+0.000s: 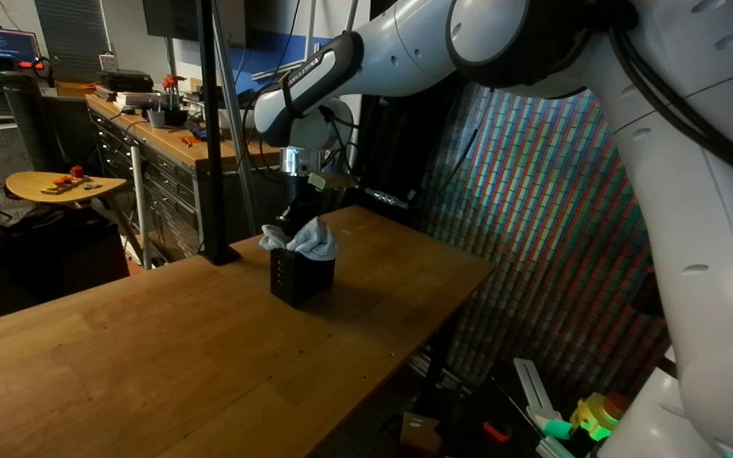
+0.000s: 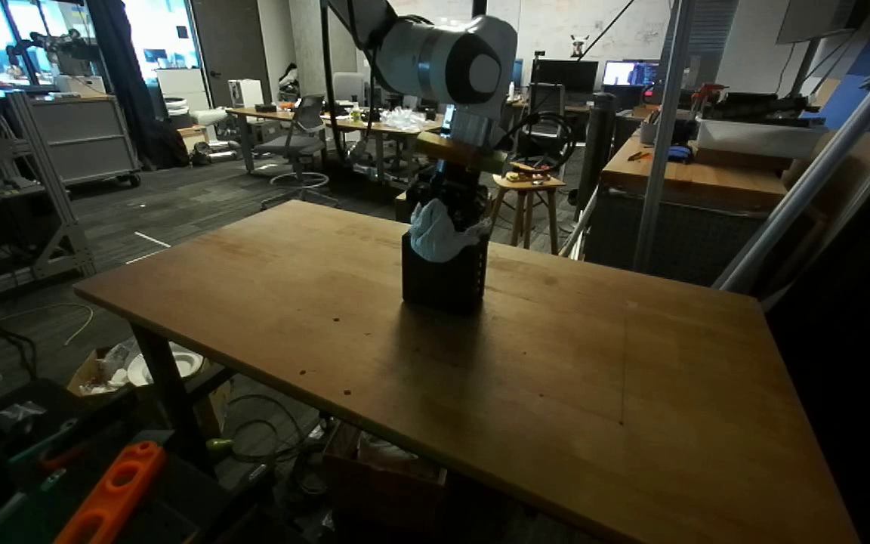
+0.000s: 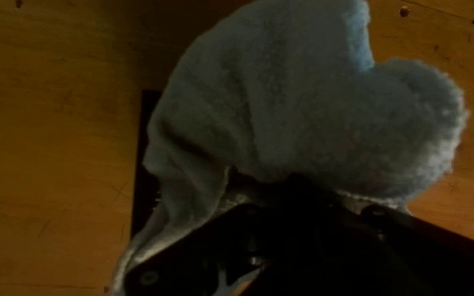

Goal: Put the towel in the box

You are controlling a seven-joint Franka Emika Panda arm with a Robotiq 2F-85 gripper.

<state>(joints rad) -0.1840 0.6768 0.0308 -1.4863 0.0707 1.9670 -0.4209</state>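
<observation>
Black post (image 1: 210, 127) near box (image 1: 301, 278).

A rumpled grey towel (image 3: 303, 107) is bulging toward two o'clock, hiding most of a black box (image 3: 142, 205) whose edge is showing at nine. At six, the closed gripper (image 3: 298, 185) is touching the towel's folds.

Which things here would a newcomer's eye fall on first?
The pale towel bulging from the top of the black box on the wooden table likely comes first. Next, the big white robot arm fills the right of an exterior view, with a multicoloured backdrop behind it.
</observation>
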